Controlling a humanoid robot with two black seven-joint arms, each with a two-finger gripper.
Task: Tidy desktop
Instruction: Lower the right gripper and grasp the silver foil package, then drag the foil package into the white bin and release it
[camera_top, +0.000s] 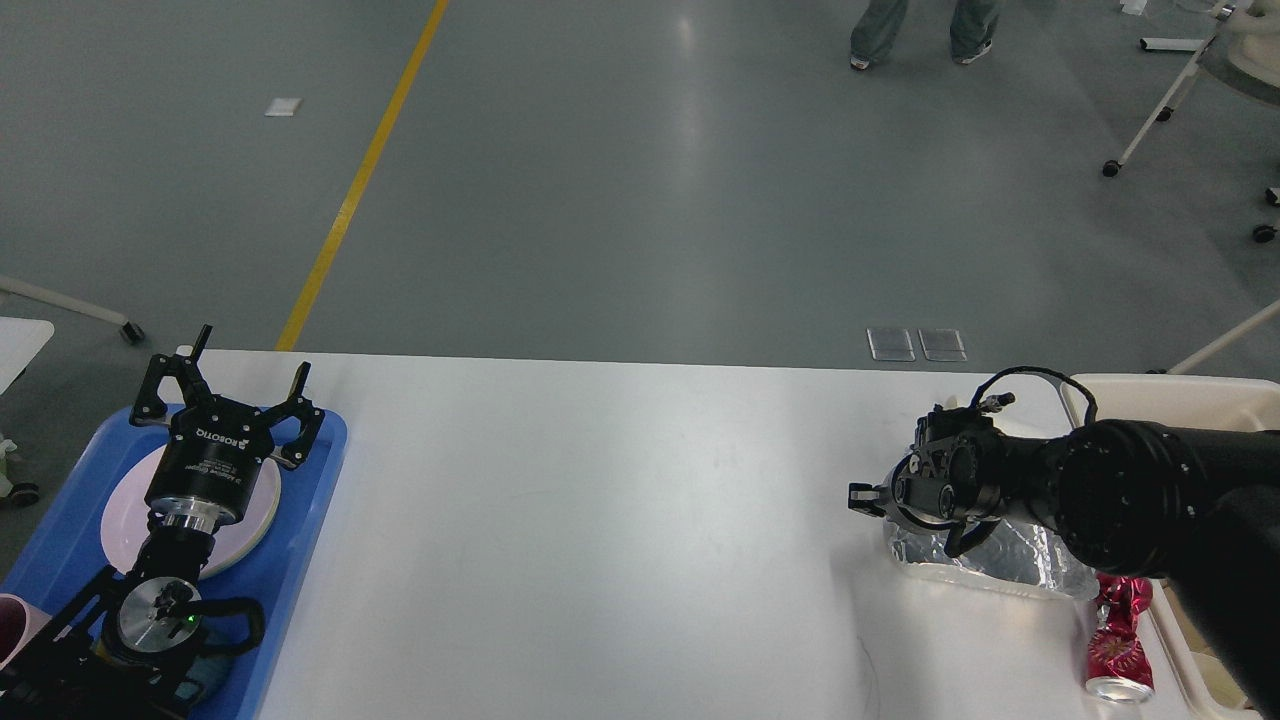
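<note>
The white desktop (600, 520) fills the lower half of the head view. My left gripper (232, 388) is open and empty, its fingers spread above the far end of a blue tray (320, 470) that holds a pale pink plate (255, 520). My right gripper (868, 497) points mostly down, low over the right part of the desktop. It is dark and small, so its fingers cannot be told apart. A crumpled sheet of silver foil (1000, 570) lies right under the right wrist. A crushed red can (1120, 645) lies near the front right edge.
A beige bin (1170, 395) stands at the desktop's right edge, partly behind my right arm. A pink cup (12, 620) shows at the far left of the tray. A person's legs (925, 30) and cart legs are on the floor beyond.
</note>
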